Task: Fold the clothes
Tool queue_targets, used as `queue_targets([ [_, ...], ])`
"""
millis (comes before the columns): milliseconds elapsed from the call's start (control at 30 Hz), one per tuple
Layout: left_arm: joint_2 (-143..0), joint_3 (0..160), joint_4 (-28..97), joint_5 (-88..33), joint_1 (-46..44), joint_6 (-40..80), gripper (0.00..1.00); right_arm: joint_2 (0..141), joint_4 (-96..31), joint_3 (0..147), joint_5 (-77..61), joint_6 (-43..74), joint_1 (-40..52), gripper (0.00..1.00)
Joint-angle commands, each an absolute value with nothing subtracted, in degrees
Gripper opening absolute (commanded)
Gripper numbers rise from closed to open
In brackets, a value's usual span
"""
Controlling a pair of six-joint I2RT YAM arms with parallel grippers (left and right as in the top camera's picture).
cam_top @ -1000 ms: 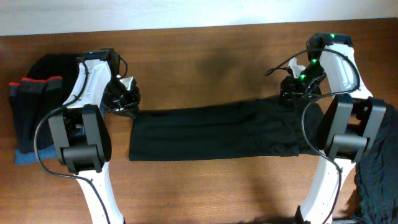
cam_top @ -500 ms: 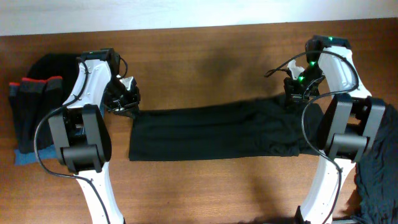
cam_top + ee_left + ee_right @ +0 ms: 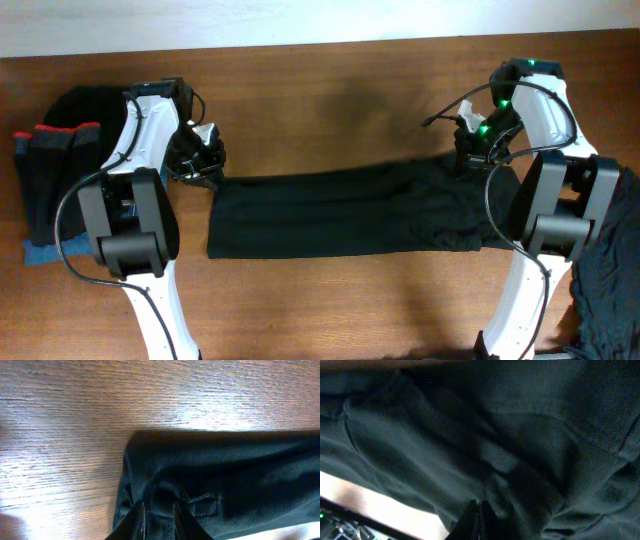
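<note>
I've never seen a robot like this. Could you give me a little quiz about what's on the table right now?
1. True or false: the black garment lies spread lengthwise between the two arms.
2. Where is the folded stack with red stripes? A) beside the left arm B) beside the right arm C) on top of the garment
3. What are the left fingers pinching?
Key: 1 true; 2 A; 3 a corner of the black garment.
</note>
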State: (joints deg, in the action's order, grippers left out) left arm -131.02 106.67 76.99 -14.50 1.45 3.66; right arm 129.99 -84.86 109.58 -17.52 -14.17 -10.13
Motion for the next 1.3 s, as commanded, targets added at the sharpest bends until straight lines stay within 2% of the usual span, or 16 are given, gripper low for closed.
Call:
queue_targets([
  [0, -128.7, 107.0, 76.9, -14.1, 1.5, 3.1, 0.2, 127.8, -83.3, 109.6, -18.9, -15.0, -11.2, 0.16],
  [167, -128.7, 107.0, 76.9, -14.1, 1.5, 3.1, 0.2, 127.8, -82.0, 111.7, -18.6, -13.3, -12.9, 0.31],
  [233, -128.7, 107.0, 76.9, -14.1, 1.5, 3.1, 0.2, 127.8, -81.8, 112.5, -18.5, -12.0, -14.0, 0.33],
  [500, -128.7, 107.0, 76.7, -14.1, 1.5, 3.1, 0.2, 127.9, -84.2, 112.6, -18.5, -10.0, -16.3, 0.34],
  [1267, -128.7, 107.0, 76.6, -14.1, 1.5, 3.1, 0.2, 127.9, -86.6, 110.7, -15.4, -8.7, -13.1, 0.35],
])
